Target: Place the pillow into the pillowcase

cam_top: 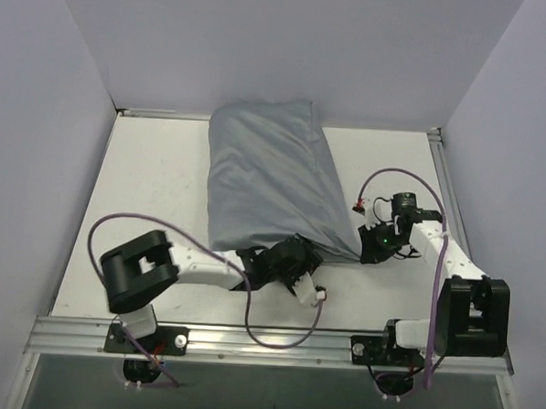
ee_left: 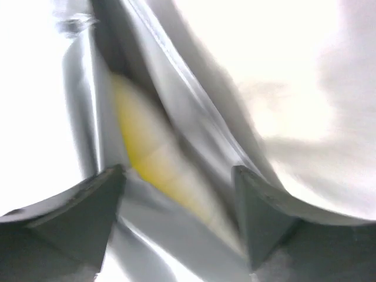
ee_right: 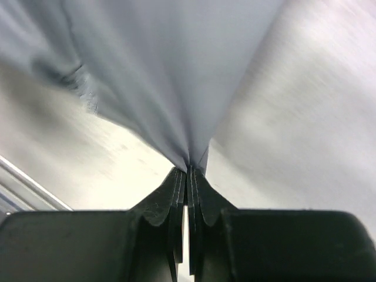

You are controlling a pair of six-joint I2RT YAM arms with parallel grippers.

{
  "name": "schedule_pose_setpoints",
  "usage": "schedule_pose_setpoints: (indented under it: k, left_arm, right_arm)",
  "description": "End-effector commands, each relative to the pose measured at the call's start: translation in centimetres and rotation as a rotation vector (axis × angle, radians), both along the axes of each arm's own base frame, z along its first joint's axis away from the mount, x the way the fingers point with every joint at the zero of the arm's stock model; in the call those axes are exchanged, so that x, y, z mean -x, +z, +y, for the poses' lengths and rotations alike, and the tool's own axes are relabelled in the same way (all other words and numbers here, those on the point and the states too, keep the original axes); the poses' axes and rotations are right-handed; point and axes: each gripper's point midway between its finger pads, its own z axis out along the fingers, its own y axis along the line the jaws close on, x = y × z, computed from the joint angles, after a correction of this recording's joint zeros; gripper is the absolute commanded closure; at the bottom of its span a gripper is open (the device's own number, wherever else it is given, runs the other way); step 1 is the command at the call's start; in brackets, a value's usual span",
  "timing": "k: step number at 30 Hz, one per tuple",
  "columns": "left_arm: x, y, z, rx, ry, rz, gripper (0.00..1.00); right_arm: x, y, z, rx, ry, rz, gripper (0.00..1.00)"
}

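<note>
While the right gripper [ee_right: 188,176] pinches a corner of the pillowcase [cam_top: 270,181] mouth tight and the left gripper [ee_left: 179,171] hangs wide-jawed at the opening, the pillow [ee_left: 147,153] sits nearly all inside, only its yellow edge showing between grey folds. A hard tug, I judge, could slip the cloth from the pinch, or the spread jaws could snag loose cloth (not foam) and drag the pillow back out. The table [cam_top: 156,171] leaves room on both sides, but the pillowcase's closed end meets the far wall [cam_top: 291,40].

The limp cloth pillowcase [cam_top: 270,181] is plain grey, unpatterned. At its six o'clock end the soft foam pillow [ee_left: 150,155] shows bright yellow. The flat bench [cam_top: 146,180] is white.
</note>
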Motion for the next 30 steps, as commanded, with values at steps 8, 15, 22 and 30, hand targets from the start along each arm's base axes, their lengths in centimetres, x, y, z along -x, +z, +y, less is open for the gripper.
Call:
schedule_pose_setpoints:
  k: [8, 15, 22, 30]
  left_arm:
    - [14.2, 14.4, 4.6, 0.317, 0.093, 0.647, 0.04]
    - [-4.2, 14.4, 13.0, 0.576, 0.706, 0.862, 0.04]
    - [-22.3, 14.0, 18.9, 0.804, 0.955, 0.935, 0.03]
    - [-31.6, 6.6, 17.3, 0.83, 0.981, 1.021, 0.07]
  right_arm:
    - [-12.4, -1.2, -16.7, 0.37, -0.484, 0.006, 1.0]
    - [-20.8, 2.7, -16.4, 0.458, -0.528, -0.139, 0.75]
    - [-15.3, 7.2, -14.0, 0.326, -0.567, -0.084, 0.24]
    - [-7.0, 7.4, -4.8, 0.01, -0.478, 0.236, 0.27]
